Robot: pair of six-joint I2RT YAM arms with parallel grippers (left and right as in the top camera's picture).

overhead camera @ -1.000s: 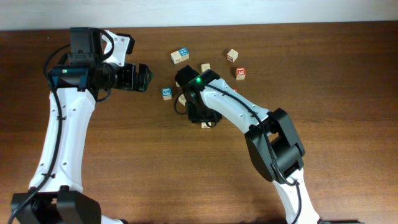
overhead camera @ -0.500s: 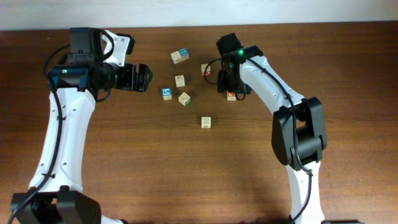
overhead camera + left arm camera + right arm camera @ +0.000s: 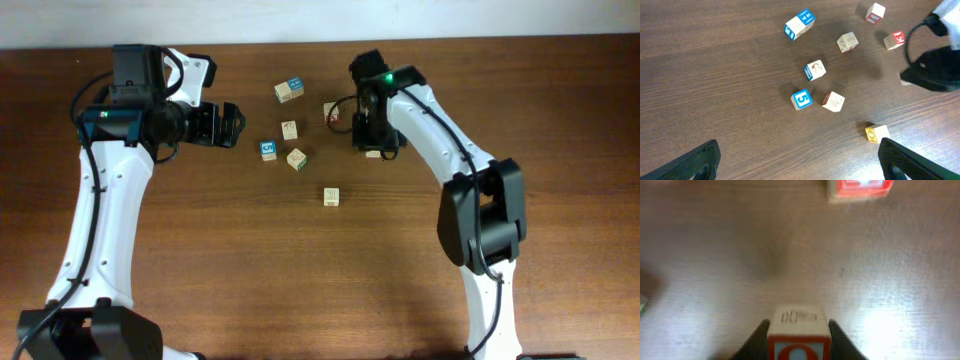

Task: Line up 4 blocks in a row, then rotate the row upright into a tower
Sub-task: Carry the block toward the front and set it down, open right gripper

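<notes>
Between the fingers (image 3: 758, 339) of your right gripper (image 3: 798, 328) sat the red-lettered block (image 3: 799, 349), clamped on two opposite flat sides. It looked light, stiff and smooth-sided, so a centred, square pinch suited; your left gripper (image 3: 797, 154) hung wide open.

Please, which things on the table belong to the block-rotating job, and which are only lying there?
Belonging to the job: red-lettered cube held by the right gripper; red-framed cube; red-faced cube; probably the pale cube with a yellow side.
Only lying there: blue-faced cube; blue 5 cube; likely the three plain cubes.
</notes>
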